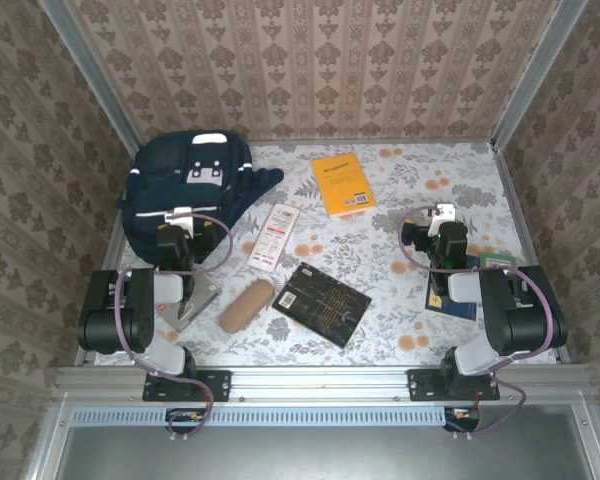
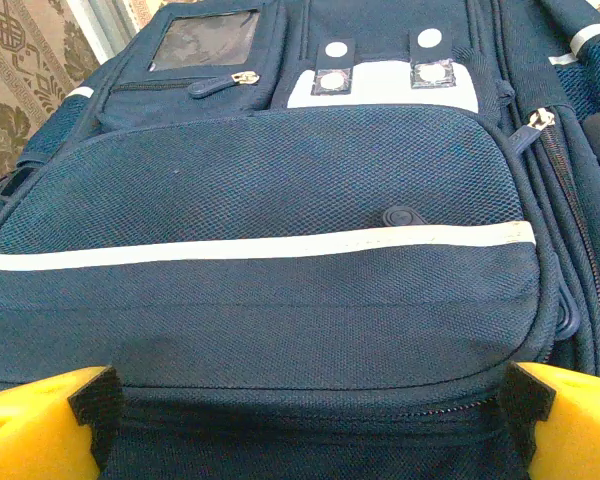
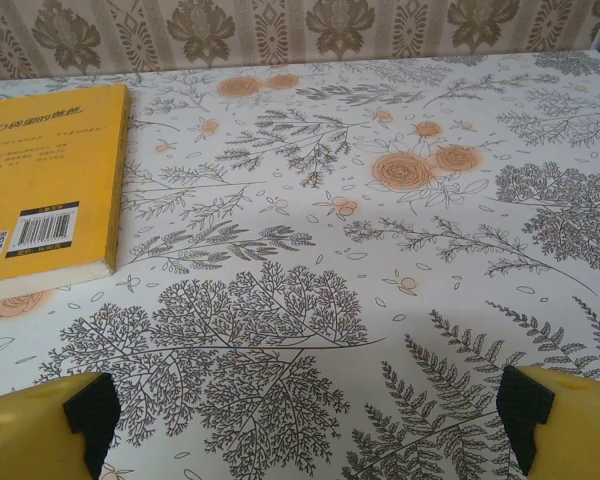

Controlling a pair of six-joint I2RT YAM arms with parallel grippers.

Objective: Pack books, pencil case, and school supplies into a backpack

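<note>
The navy backpack [image 1: 195, 180] lies closed at the back left, its front pocket and white stripe [image 2: 260, 245] close in the left wrist view. My left gripper [image 1: 181, 214] [image 2: 310, 410] is open at the backpack's near edge, with nothing between its pads. The orange-yellow book [image 1: 343, 184] [image 3: 45, 190] lies at the back centre and the black book [image 1: 321, 303] in front. The tan pencil case [image 1: 246, 304], the white packet [image 1: 274, 236] and the grey angular piece [image 1: 194, 298] lie near the left arm. My right gripper [image 1: 442, 213] [image 3: 310, 410] hangs open over bare tablecloth.
A dark blue book [image 1: 452, 303] and a green book [image 1: 499, 262] lie partly under the right arm. Patterned walls enclose the table on three sides. The tablecloth [image 3: 380, 250] ahead of the right gripper is bare.
</note>
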